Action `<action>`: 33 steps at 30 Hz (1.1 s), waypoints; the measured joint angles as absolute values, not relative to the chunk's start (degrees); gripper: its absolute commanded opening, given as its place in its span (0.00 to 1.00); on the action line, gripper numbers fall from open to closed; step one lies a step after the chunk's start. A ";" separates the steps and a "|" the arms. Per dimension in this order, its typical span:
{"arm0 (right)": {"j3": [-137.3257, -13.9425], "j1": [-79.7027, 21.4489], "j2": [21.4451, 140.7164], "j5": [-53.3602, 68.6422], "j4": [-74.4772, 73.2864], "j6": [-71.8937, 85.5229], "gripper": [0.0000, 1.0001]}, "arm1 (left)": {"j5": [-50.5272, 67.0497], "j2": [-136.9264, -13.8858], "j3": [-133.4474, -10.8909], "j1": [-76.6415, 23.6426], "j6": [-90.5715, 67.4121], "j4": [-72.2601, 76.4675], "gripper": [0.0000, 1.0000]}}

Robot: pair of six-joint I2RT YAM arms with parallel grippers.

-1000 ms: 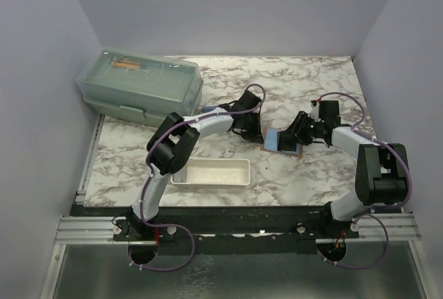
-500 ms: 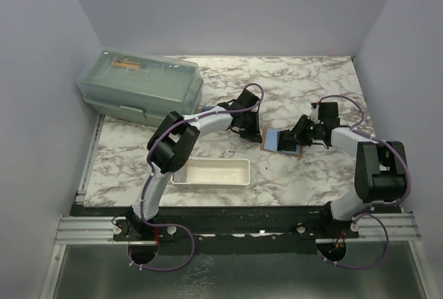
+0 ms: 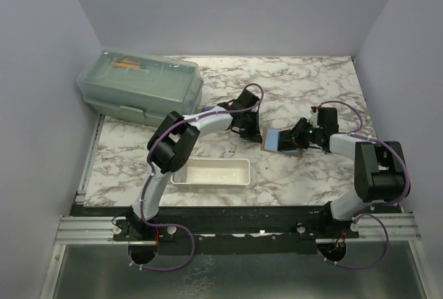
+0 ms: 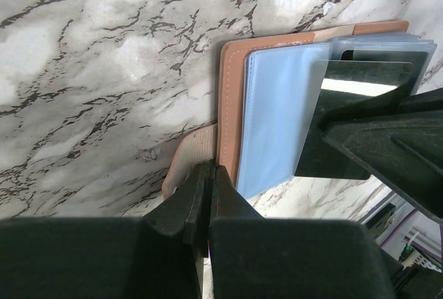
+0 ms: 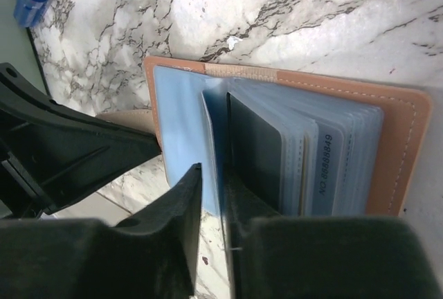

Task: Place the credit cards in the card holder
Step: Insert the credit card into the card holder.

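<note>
holder open just beyond tray's right end, cards sleeved | left gripper clamped on its flap | right gripper slightly open around blue leaf (sleeve or card: unclear) | judged light, floppy, slick; edges to be gripped

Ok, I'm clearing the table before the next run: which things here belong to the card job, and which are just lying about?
Job: card holder; credit cards in its sleeves; left gripper pinching its strap; right gripper on a sleeve.
Lying about: white tray; lidded plastic box.
</note>
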State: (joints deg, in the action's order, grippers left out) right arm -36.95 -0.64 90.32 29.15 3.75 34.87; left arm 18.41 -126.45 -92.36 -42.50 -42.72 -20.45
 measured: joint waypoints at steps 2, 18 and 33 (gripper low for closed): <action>-37.12 -0.67 89.95 28.93 3.36 34.74 0.43 | 18.46 -126.45 -92.36 -42.50 -42.78 -20.45 0.00; -40.23 -0.73 84.29 23.53 -8.36 29.15 0.58 | 20.08 -126.45 -92.36 -42.89 -42.83 -20.49 0.00; -40.95 -0.71 81.76 19.59 -13.43 28.23 0.38 | 22.33 -125.97 -92.36 -43.62 -42.24 -20.53 0.00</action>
State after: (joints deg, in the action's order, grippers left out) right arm -40.95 -0.71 81.76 19.59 -13.43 28.23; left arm 22.33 -125.97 -92.36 -43.62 -42.24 -20.53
